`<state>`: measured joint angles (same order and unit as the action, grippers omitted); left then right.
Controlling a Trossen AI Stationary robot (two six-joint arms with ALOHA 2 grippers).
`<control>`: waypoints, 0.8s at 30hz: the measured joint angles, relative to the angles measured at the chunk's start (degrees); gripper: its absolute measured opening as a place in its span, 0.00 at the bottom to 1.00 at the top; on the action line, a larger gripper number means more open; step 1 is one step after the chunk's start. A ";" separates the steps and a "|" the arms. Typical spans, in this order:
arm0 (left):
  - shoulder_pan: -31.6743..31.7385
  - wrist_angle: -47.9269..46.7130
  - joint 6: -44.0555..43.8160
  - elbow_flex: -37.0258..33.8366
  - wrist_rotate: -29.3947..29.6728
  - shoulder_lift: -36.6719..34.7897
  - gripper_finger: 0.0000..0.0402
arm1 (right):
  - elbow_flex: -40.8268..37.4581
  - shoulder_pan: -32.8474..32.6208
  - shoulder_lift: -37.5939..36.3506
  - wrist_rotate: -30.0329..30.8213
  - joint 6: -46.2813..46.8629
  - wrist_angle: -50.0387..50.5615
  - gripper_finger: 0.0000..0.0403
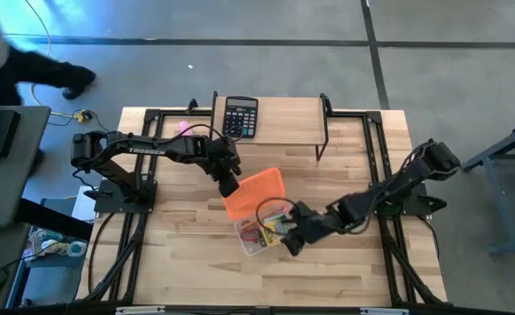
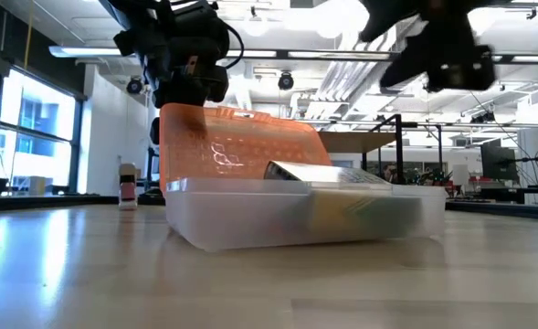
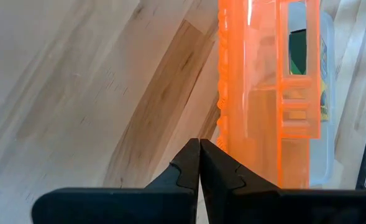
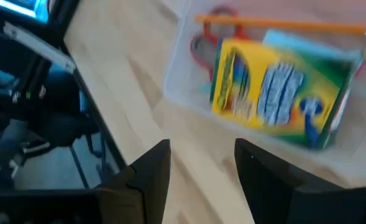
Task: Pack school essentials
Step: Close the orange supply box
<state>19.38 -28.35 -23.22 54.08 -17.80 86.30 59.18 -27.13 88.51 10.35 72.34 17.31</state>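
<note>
**Orange lid up, box loaded, closing step ahead**

Orange plastic marks where we are: the hinged lid [image 1: 255, 191] stands raised over the clear box [image 1: 259, 236] in the middle of the wooden table [image 1: 178, 254], and the packing looks close to finished. Our left gripper [image 3: 199, 163], fingers pressed together and empty, sits just beside the lid's outer face. Our right gripper [image 4: 198, 163], fingers apart and holding nothing, hangs beside the box's open side.

Inside the box lie a yellow-and-green crayon pack [image 4: 276, 87], an orange pencil [image 4: 282, 25] and red-handled scissors [image 4: 201, 43] (partly under the pack). We judge that the next move is to close up: the left gripper should push the lid over, and the right one must first clear the rim.

Whether the left fingertips touch the lid we cannot tell. Smaller stationery in the box is blurred or covered. From table height one item sticks up above the rim, and the rest shows only as a haze through the wall. A black calculator [image 1: 240, 116] rests on the shelf, well apart.
</note>
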 joint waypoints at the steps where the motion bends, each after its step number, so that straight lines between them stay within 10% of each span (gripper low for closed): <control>1: 0.00 0.01 0.04 0.00 0.00 0.00 0.00 | 0.00 -0.80 0.22 0.07 0.66 0.33 0.42; 24: -0.03 0.60 1.97 0.00 0.00 0.00 0.00 | 0.00 -4.68 15.78 9.23 4.36 -0.54 0.42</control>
<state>19.35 -27.75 -21.26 54.08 -17.80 86.30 59.18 -31.81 104.29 19.58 76.71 16.76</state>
